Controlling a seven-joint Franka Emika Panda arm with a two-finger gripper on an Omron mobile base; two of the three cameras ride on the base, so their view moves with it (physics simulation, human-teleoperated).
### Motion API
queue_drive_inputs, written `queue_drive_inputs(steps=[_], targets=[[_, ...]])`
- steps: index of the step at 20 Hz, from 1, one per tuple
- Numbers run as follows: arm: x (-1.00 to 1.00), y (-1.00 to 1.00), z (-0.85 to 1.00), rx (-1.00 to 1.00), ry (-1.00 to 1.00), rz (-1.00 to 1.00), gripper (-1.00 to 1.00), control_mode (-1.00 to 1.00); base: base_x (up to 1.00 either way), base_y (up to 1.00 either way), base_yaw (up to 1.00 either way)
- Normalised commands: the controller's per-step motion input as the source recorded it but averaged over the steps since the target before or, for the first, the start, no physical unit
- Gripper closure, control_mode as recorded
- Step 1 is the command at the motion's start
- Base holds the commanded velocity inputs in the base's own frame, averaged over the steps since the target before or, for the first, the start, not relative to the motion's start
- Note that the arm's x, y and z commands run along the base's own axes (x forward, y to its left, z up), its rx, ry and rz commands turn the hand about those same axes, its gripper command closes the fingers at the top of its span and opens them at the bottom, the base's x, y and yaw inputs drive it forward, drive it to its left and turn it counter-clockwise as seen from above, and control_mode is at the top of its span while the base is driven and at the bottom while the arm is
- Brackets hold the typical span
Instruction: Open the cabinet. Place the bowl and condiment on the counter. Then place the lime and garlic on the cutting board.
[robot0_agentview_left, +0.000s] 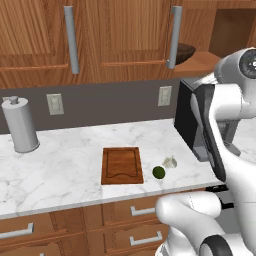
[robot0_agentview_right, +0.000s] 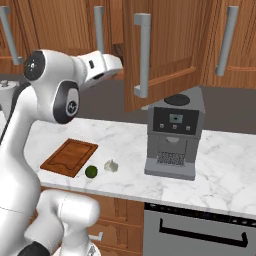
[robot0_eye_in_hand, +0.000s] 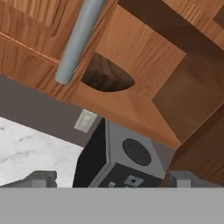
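Fingers (robot0_eye_in_hand: 111, 179) stand spread wide and hold nothing; from the hand view I see their two tips at the lower edge, aimed up into the opened cabinet (robot0_eye_in_hand: 144, 57). One cabinet door (robot0_agentview_right: 160, 50) stands swung out above the coffee machine (robot0_agentview_right: 172, 137), so I judge the opening step complete and the retrieval of the bowl (robot0_eye_in_hand: 107, 76) to be the step in hand.

The bowl sits on the cabinet's bottom shelf (robot0_eye_in_hand: 127, 109), its dark curved side showing just behind the neighbouring closed door's grey bar handle (robot0_eye_in_hand: 78, 39). It lies ahead of and above the fingers, well apart from them, slightly to the left of centre in the hand view. I cannot make out the condiment.

To do this step well, I would bring the hand in over the shelf edge, clear of the bar handle and of the coffee machine's top below, and take the bowl by its near rim with one finger inside and one outside. I would lift before withdrawing, so the bowl does not drag on the shelf.

On the bench (robot0_agentview_left: 65, 160), the lime (robot0_agentview_left: 158, 172) and garlic (robot0_agentview_left: 170, 162) rest just beside each other, near the right edge of the cutting board (robot0_agentview_left: 121, 165) but not on it.
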Motion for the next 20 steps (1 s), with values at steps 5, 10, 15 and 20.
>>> queue_drive_inputs(steps=[5,10,15,20], targets=[[0.37,-0.05,-0.08,-0.01,0.06,-0.19,-1.00,-1.00,0.00,0.00,0.00],[0.49,-0.11,-0.12,0.00,0.11,-0.19,-1.00,-1.00,0.00,0.00,0.00],[0.51,-0.14,-0.14,0.00,0.09,-0.17,-1.00,-1.00,0.00,0.00,0.00],[0.15,-0.32,-0.08,0.00,0.02,-0.18,-1.00,-1.00,0.00,0.00,0.00]])
